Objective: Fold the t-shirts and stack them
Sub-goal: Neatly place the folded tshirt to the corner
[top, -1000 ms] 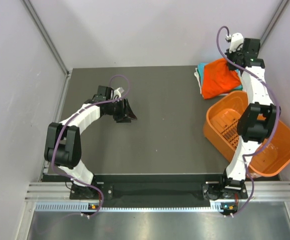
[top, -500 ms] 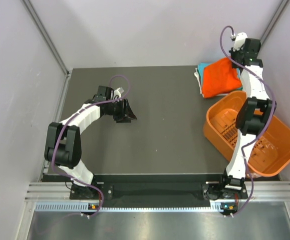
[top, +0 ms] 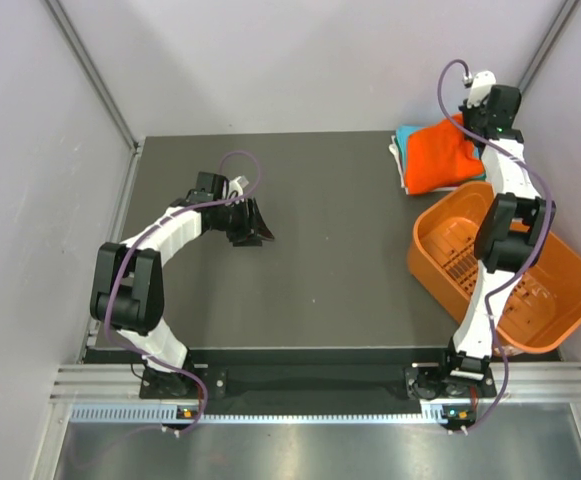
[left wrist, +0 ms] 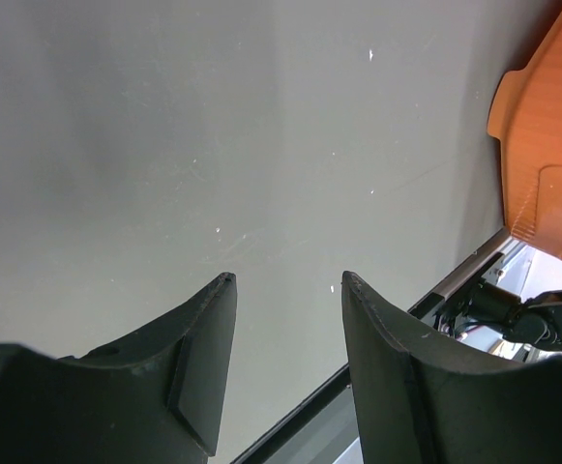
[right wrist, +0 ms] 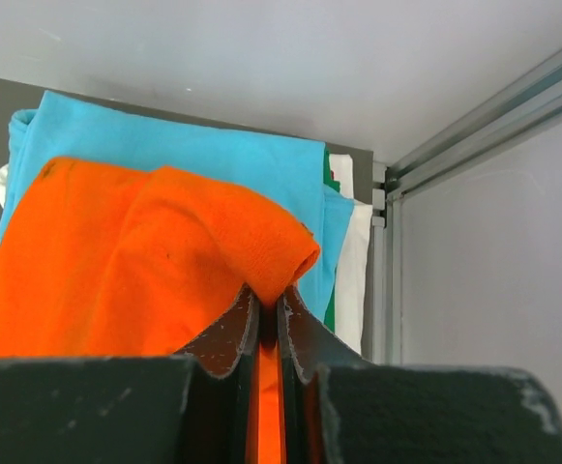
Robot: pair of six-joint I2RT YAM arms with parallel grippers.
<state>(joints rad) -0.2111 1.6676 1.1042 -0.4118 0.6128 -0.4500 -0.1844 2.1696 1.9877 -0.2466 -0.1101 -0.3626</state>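
Matte table (top: 320,200), soft rumpled orange t-shirt (right wrist: 116,261)

Lower shirts mostly covered
Only edges of white shirt (right wrist: 356,266) and green shirt (right wrist: 337,179) show under turquoise shirt (right wrist: 174,140); basket (left wrist: 544,135) cropped by left-wrist view.

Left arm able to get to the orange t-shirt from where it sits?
Probably not. The left hand hangs open over the table, left of centre. The orange t-shirt lies on the stack in the far right corner, pinched by the right hand.
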